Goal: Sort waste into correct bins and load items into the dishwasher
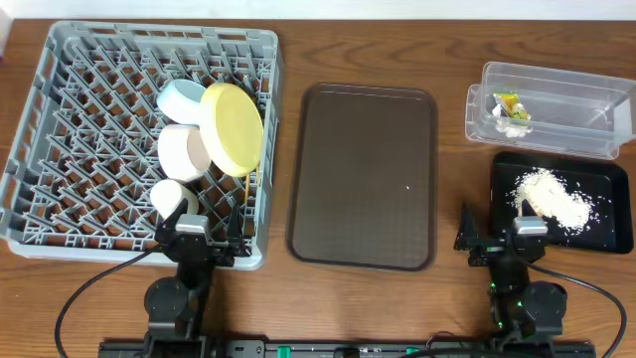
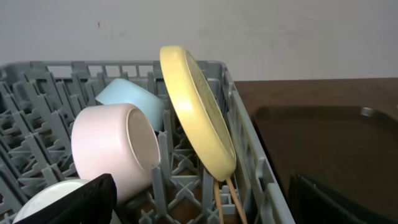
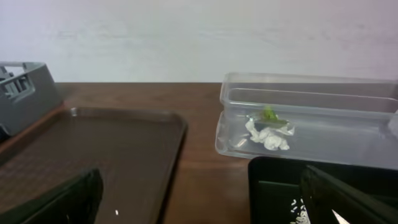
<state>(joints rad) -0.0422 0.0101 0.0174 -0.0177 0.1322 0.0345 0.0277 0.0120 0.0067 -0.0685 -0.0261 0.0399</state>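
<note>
chopsticks (image 2: 225, 198), in the grey dish rack (image 1: 149, 35) under the leaning yellow plate (image 1: 234, 127), long axis pointing away from the nearer left gripper (image 1: 197, 231); it and the right gripper (image 1: 502, 239) both gape empty.

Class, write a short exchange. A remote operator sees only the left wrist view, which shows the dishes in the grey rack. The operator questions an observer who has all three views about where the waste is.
Operator: I can't see the snack wrapper. Where is it?
Observer: Inside the clear tub, beside crumpled paper.
Operator: And the rice crumbs?
Observer: Piled in the black tray, just in front of the open right tool.
</note>
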